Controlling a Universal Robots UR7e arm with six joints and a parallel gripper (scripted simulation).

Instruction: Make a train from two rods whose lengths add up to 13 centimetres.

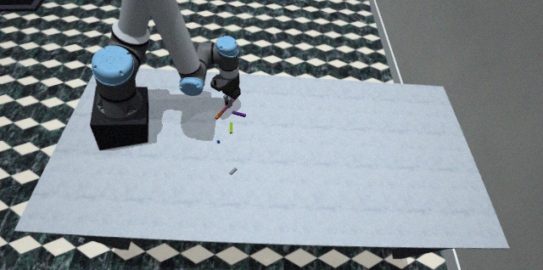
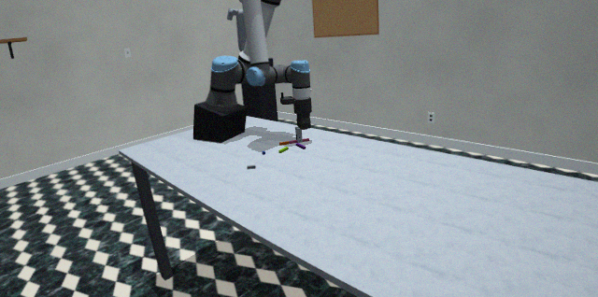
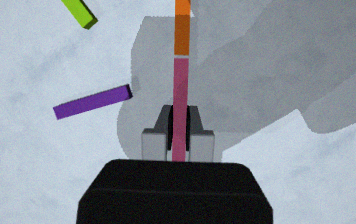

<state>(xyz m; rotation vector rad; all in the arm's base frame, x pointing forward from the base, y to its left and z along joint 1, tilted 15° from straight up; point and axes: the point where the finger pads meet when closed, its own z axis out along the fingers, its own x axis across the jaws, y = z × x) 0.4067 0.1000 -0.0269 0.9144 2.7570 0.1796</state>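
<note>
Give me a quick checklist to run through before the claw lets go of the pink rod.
1. Claw shut on pink rod: ok.
2. Pink plus orange rod makes 13: ok.
3. Ends nearly meet, only a thin gap, wrist view: ok.
4. Both in one straight line: ok by eye; exact tolerance cannot tell.
5. Purple rod keeps its gap to the train: ok, it looks clearly apart.
6. Pink rod flat on the table: cannot tell.

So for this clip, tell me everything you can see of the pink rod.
The pink rod is a long, thin, square-sectioned bar in plain matte pink. It lies along the table, and the hand is shut on its near end, one grey finger on each side. Its far end nearly meets the orange rod end to end in a straight line. The purple rod lies beside it, apart.
</note>
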